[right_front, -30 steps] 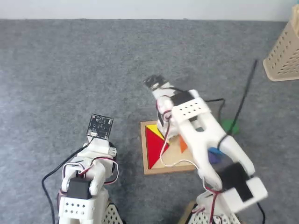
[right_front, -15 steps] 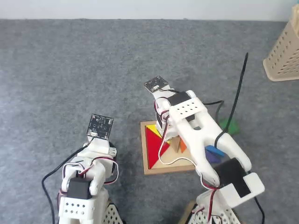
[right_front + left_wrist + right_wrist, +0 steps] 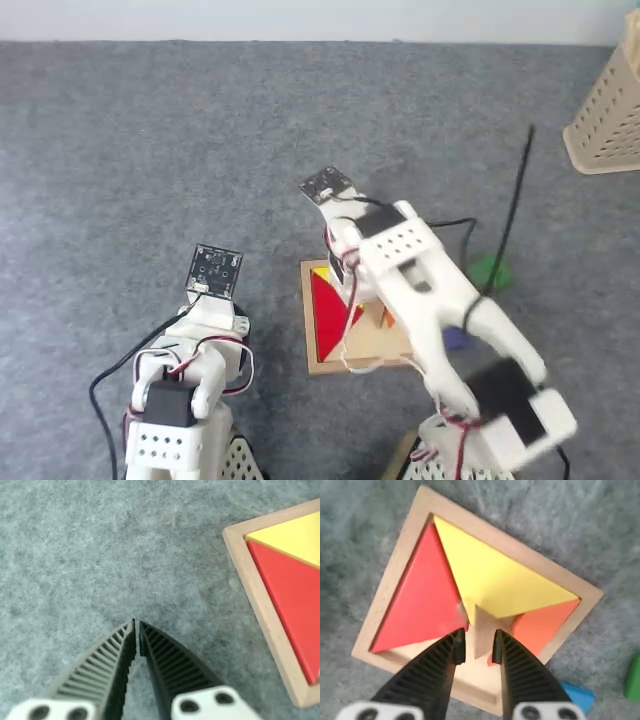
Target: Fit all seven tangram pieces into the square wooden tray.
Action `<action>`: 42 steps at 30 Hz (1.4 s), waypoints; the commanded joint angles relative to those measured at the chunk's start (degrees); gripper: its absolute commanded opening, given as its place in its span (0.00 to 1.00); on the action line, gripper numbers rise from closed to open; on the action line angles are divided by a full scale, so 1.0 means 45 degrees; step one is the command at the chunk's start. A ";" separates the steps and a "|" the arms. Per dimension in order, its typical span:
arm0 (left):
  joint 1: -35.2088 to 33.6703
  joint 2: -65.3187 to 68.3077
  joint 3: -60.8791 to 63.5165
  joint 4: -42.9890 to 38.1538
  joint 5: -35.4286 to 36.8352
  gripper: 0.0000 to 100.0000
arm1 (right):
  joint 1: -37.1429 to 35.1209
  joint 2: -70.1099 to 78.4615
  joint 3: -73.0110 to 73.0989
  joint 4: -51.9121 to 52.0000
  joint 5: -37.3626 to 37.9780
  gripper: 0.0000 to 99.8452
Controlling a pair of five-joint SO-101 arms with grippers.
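The square wooden tray [image 3: 410, 527] lies on grey carpet and holds a red triangle [image 3: 420, 600], a yellow triangle [image 3: 490, 577] and an orange piece [image 3: 545, 627]. My right gripper [image 3: 476, 640] hangs over the tray's middle. Its fingers are closed on a tan wooden piece [image 3: 483, 630] between the red and orange pieces. A blue piece [image 3: 575, 695] and a green piece [image 3: 490, 270] lie on the carpet outside the tray, and a purple piece [image 3: 457, 340] peeks out by the right arm. My left gripper [image 3: 136, 625] is shut and empty over bare carpet, just off the tray's corner [image 3: 235, 532].
A beige perforated container [image 3: 610, 110] stands at the back right corner. A black cable [image 3: 515, 210] rises above the right arm. Open carpet stretches to the left of and behind the tray [image 3: 340, 366].
The right arm has shifted a little to the left over the tray, and its wrist now covers more of the orange and tan pieces. The left arm has stayed still.
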 commanded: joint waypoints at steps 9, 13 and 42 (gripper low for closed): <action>-0.0078 -0.0274 -0.0244 0.0078 0.0059 0.01 | -0.0850 -0.2471 0.2950 -0.1670 0.0899 0.20; -0.0078 -0.0274 -0.0244 0.0078 0.0059 0.01 | -0.0479 -0.2471 0.2969 -0.1748 0.0899 0.22; -0.0078 -0.0274 -0.0244 0.0078 0.0059 0.01 | -0.0518 0.0420 0.2462 -0.2510 0.1348 0.11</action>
